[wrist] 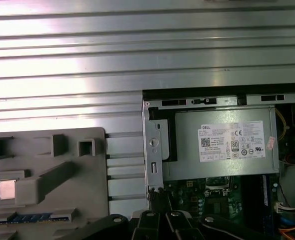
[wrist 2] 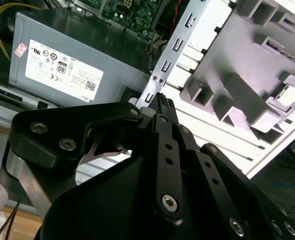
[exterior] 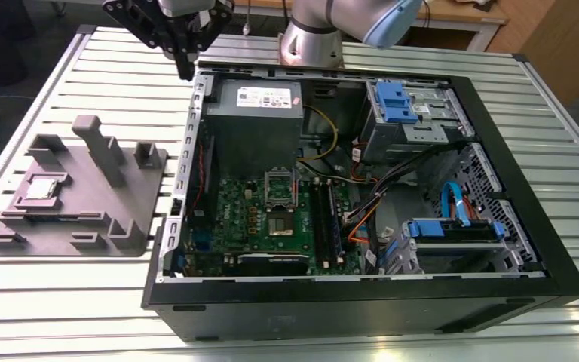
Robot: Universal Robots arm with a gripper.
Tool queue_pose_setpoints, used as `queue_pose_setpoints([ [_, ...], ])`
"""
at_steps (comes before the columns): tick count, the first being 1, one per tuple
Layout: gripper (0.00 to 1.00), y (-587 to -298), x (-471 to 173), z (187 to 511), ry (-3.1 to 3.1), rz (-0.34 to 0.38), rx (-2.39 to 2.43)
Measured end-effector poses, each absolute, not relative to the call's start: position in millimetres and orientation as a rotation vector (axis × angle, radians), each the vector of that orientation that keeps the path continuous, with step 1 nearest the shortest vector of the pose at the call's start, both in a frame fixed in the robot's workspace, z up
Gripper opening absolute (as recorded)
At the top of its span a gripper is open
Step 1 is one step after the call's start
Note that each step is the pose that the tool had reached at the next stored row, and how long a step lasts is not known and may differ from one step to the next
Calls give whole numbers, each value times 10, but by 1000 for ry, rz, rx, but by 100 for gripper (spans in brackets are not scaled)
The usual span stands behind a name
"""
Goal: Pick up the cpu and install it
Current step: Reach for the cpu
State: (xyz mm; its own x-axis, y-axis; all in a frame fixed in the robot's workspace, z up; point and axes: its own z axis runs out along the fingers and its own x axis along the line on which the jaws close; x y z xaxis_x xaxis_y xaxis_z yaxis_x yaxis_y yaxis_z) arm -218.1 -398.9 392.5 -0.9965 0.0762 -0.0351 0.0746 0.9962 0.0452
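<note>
The cpu (exterior: 42, 188) is a small silver square lying flat in a recess of the grey plastic fixture (exterior: 88, 219), on the exterior view's left. It also shows as a bright square in both wrist views: cpu (wrist: 6, 189), cpu (wrist 2: 289, 95). My gripper (exterior: 185, 72) hangs high above the table near the back left corner of the open computer case (exterior: 491, 136). Its black fingers are shut together with nothing between them, gripper (wrist 2: 162, 101). The metal-framed socket (exterior: 281, 188) lies on the green motherboard (exterior: 254, 226) inside the case.
A grey power supply (exterior: 257, 98) fills the case's back left. Blue drive brackets (exterior: 395, 102) and cable bundles (exterior: 390, 188) crowd the exterior view's right half. The fixture has upright posts (exterior: 99, 147). The slatted metal table (exterior: 48, 302) runs all around.
</note>
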Motion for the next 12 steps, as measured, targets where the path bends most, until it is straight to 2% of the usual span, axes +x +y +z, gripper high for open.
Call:
queue_pose_setpoints([
  [12, 10, -3989, -2414, 3915, 3101, 68, 117],
])
